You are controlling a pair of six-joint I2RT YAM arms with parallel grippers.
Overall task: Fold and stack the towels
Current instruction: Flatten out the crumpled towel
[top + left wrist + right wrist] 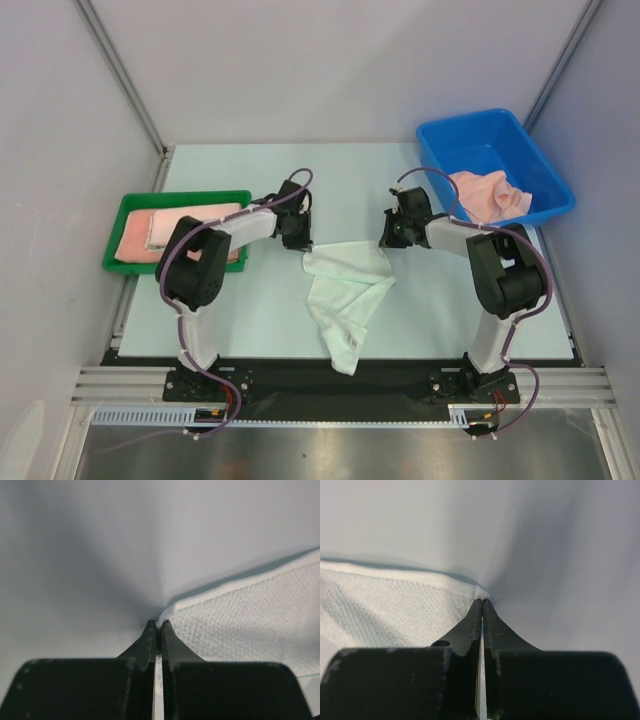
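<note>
A crumpled white towel (346, 290) lies mid-table, its long end trailing toward the near edge. My left gripper (298, 240) is shut on its far left corner; in the left wrist view the corner of the white towel (240, 625) sits pinched at the tips of the left gripper (158, 625). My right gripper (392, 238) is shut on the far right corner, and the white towel (390, 605) meets the tips of the right gripper (483, 601) in its wrist view. Folded salmon-pink towels (170, 232) lie in the green tray (128, 205). A loose pink towel (490, 192) lies in the blue bin (452, 140).
The green tray sits at the table's left edge and the blue bin at the far right corner. Metal frame posts (120, 75) rise at the back corners. The arm bases (205, 380) stand on the black rail at the near edge.
</note>
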